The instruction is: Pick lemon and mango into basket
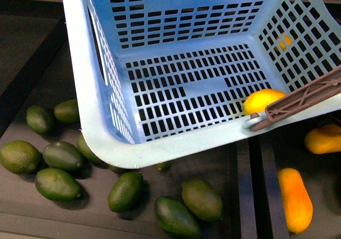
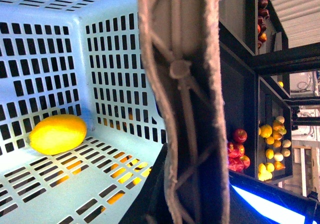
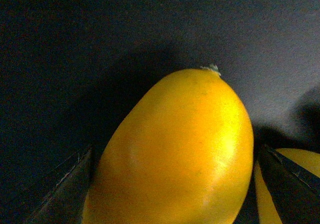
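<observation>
Right wrist view: the right gripper (image 3: pixel 176 149) is spread wide, with one dark finger on each side of the mango (image 3: pixel 172 129), which fills almost all the space between them. At this close range it is hard to tell whether the fingers already touch its skin; nothing looks squeezed yet. The mango lies on a dark shelf floor (image 3: pixel 100 39), with another yellow fruit (image 3: pixel 306 158) just beside it.

The mango looks smooth and waxy, probably fairly heavy, slippery at its tapered ends and easy to bruise. A firm but gentle hold across its broad middle seems the safest.

Front view: the light blue basket (image 1: pixel 160 149) hangs tilted over a bin of dark green fruits (image 1: pixel 125 191). The lemon (image 1: pixel 264 100) already rests inside, in the near right corner, close to the brown handle (image 1: pixel 309 96) and its white clip (image 1: pixel 251 121). Two orange-yellow mangoes (image 1: pixel 295 199) lie in the bin to the right, outside the basket; which one the fingers flank cannot be told.

Left wrist view: the handle crosses the frame very close, with the lemon on the slotted floor beyond. The left gripper's dark fingers show at the bottom, on either side of the handle.
</observation>
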Available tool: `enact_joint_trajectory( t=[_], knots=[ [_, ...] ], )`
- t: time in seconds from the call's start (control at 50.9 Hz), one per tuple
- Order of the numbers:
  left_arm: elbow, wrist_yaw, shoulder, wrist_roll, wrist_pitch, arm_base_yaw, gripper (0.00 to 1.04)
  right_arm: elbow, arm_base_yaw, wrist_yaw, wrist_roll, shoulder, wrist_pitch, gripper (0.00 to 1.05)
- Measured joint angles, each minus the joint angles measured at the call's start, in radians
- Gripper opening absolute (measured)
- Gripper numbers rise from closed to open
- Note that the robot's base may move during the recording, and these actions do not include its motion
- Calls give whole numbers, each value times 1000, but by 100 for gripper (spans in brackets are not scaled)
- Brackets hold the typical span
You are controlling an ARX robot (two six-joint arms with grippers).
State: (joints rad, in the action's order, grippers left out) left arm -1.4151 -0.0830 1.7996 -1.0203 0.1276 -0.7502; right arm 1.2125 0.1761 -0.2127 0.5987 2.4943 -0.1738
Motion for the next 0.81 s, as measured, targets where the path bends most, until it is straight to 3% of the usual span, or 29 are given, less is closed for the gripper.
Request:
enact_joint_trajectory(
  t=[0.255,0.53,0.805],
  knots=[
    [0,1,0,3,0,0,6,-6,-1,-9,16,21,0,96],
    [0,-1,0,1,0,0,6,-85,27,-28,62,-12,-24,64],
    [0,-3,0,1,0,0,6,-303,159,4,-90,-339,-86,62]
  ],
)
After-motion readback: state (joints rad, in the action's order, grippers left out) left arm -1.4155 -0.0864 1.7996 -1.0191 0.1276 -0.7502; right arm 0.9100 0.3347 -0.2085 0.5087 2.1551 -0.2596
